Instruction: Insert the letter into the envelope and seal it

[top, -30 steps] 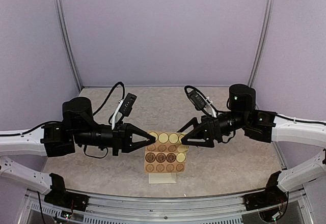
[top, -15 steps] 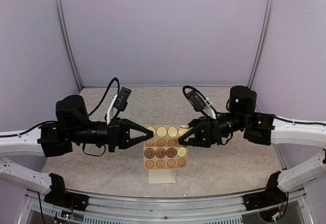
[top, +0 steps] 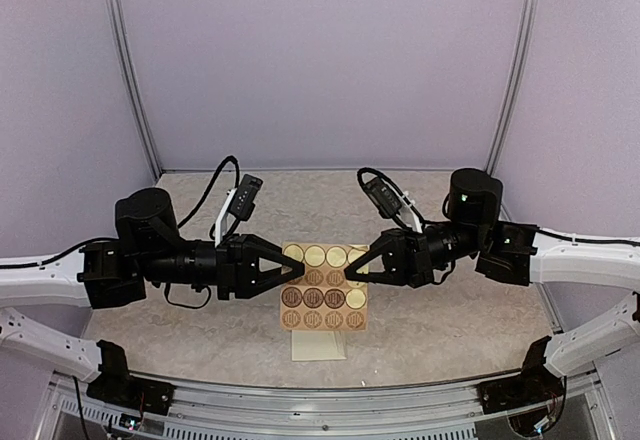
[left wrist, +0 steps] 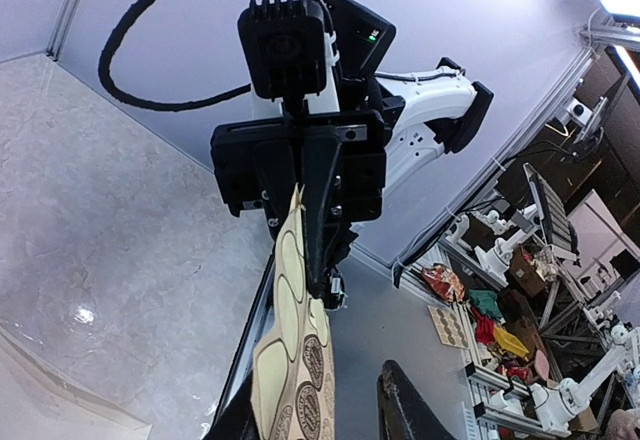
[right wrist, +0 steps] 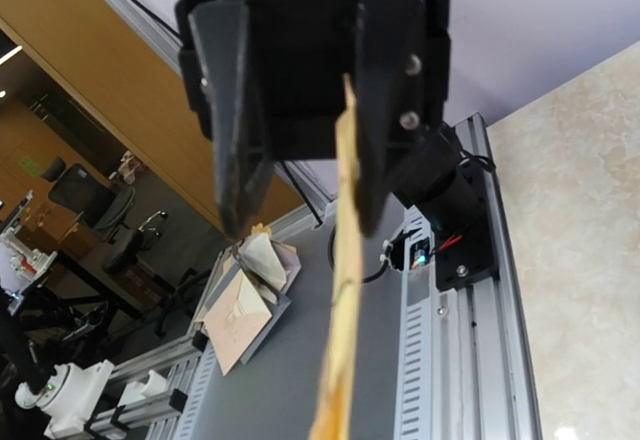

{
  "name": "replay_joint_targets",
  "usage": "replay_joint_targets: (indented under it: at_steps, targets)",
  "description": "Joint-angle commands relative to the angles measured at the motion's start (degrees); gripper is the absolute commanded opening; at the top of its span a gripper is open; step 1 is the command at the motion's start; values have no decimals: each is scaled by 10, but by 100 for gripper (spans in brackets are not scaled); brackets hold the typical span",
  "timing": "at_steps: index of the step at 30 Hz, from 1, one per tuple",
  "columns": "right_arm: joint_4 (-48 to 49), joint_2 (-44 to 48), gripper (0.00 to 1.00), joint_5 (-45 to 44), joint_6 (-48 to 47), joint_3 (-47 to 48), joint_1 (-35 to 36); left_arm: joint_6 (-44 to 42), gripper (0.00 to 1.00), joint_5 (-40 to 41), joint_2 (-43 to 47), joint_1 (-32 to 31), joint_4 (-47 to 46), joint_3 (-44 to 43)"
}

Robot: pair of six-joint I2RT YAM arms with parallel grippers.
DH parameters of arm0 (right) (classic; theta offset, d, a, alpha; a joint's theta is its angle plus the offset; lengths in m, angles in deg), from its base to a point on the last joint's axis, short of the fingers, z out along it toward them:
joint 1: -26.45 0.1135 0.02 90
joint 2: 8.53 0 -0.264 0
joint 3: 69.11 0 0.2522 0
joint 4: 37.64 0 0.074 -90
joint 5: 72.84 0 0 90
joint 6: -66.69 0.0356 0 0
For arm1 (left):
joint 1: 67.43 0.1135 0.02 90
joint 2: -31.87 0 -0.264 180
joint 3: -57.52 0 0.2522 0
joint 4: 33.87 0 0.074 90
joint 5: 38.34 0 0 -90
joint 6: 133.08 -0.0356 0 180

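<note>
Cream off-white envelope (top: pixel 318 347), plain strip flat on worktop (top: pixel 450 320) under raised sticker sheet (top: pixel 322 300), right hand (top: pixel 352 272) clamped on sheet's edge, left hand (top: pixel 296 270) parted beside its opposite edge

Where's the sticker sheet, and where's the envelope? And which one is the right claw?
sticker sheet (top: pixel 312 298), top view, on a brown sticker near its middle.
envelope (top: pixel 320 348), top view, the bare strip showing below the sheet.
right claw (top: pixel 350 270), top view, its shut tips on the sheet's right edge.

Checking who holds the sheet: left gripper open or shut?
Open: left gripper jaws stand apart in right wrist view, sticker sheet beside one finger.
</note>
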Motion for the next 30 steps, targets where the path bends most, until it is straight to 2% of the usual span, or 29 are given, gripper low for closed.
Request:
replay_joint_targets:
  at_steps: [1, 3, 9, 11, 30]
  targets:
    - [18, -2, 0, -1, 2, 1, 6, 0, 31, -6, -15, -7, -5, 1]
    - [19, -2, 0, -1, 3, 1, 5, 0, 27, -6, -17, -7, -8, 1]
    - [44, -2, 0, 9, 16, 2, 11, 5, 3, 1, -23, -8, -23, 8]
    - [56, -3, 0, 13, 19, 5, 16, 5, 0, 5, -28, -9, -25, 9]
    - [124, -38, 0, 25, 41, 14, 54, 16, 0, 35, -38, -9, -60, 18]
